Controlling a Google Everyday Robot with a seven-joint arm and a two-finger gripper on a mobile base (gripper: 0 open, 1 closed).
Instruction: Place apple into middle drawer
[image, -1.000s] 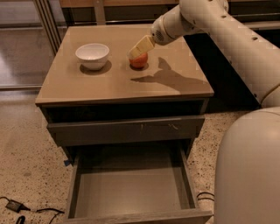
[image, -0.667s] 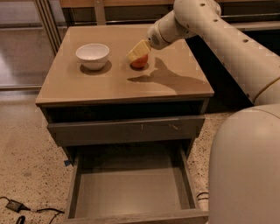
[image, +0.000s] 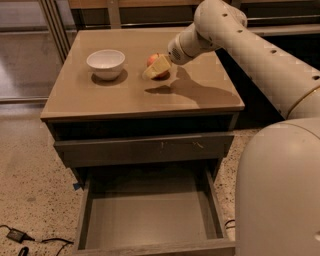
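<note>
The apple (image: 154, 60) is small and red-orange, over the middle of the cabinet top. My gripper (image: 157, 68) reaches in from the right and is open over the apple, its pale fingers (image: 159, 66) covering most of it. The apple sits on the top, with its shadow below it. The middle drawer (image: 150, 220) is pulled open at the bottom front, grey-floored and empty. It lies well below and in front of the gripper.
A white bowl (image: 106, 63) stands on the cabinet top (image: 100, 97) left of the apple. The upper drawer front (image: 145, 150) with pale scratches is shut. My arm and white body (image: 280, 190) fill the right side. A black cable (image: 20, 236) lies on the floor at the left.
My arm has dropped slightly. The gripper stays open over the apple at about the same spot. Bowl and drawers are unmoved.
</note>
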